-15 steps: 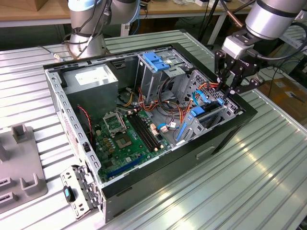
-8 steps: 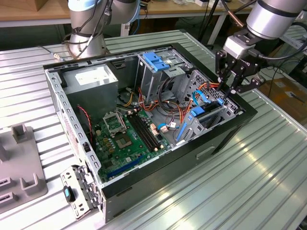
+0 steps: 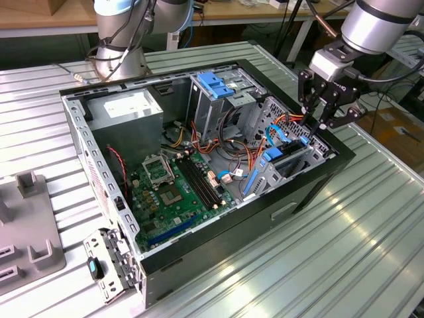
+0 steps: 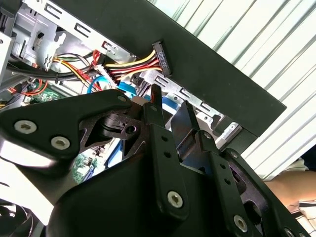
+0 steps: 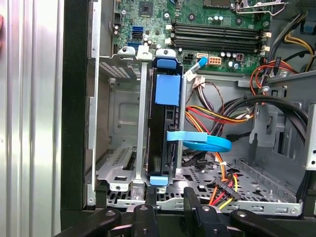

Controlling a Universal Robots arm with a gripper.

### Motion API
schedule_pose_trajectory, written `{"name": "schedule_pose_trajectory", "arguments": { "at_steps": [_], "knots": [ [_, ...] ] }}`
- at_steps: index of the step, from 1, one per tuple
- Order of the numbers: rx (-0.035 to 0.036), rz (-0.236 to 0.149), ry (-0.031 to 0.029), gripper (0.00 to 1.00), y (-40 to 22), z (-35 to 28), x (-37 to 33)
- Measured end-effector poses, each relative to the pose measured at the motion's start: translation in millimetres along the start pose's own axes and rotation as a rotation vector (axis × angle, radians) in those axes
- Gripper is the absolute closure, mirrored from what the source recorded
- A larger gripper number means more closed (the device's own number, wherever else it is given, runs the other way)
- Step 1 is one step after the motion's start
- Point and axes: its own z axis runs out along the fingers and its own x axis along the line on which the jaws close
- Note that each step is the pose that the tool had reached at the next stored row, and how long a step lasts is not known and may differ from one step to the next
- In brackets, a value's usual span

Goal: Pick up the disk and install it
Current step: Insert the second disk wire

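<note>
The disk (image 5: pixel 163 138) stands on edge in a slot of the metal drive bay (image 5: pixel 118 173) at the open computer case's front, its blue plastic rails along both sides. In the exterior view the disk (image 3: pixel 289 157) sits low in the bay at the case's right end. My gripper (image 3: pixel 317 119) hangs just above that bay, and its black fingers are apart. In the first wrist view the gripper (image 5: pixel 170 195) is short of the disk's near end with nothing clamped between the fingers. The second wrist view looks along the gripper (image 4: pixel 173 106) toward the bay.
The black case (image 3: pixel 311 192) lies open on a ribbed metal table (image 3: pixel 344 265). Inside are a motherboard (image 3: pixel 179 185), a grey power-supply box (image 3: pixel 126 109), a metal cage with a blue top (image 3: pixel 215 86) and loose cables (image 5: pixel 217 113). A grey fixture (image 3: pixel 26 225) sits at the exterior view's left.
</note>
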Motion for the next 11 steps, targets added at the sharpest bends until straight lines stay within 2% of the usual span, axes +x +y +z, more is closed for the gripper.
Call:
{"name": "schedule_pose_trajectory", "arguments": {
  "at_steps": [11],
  "knots": [
    [0.0,-0.003,-0.0002,0.64,-6.4,0.5,0.5]
  ]
}}
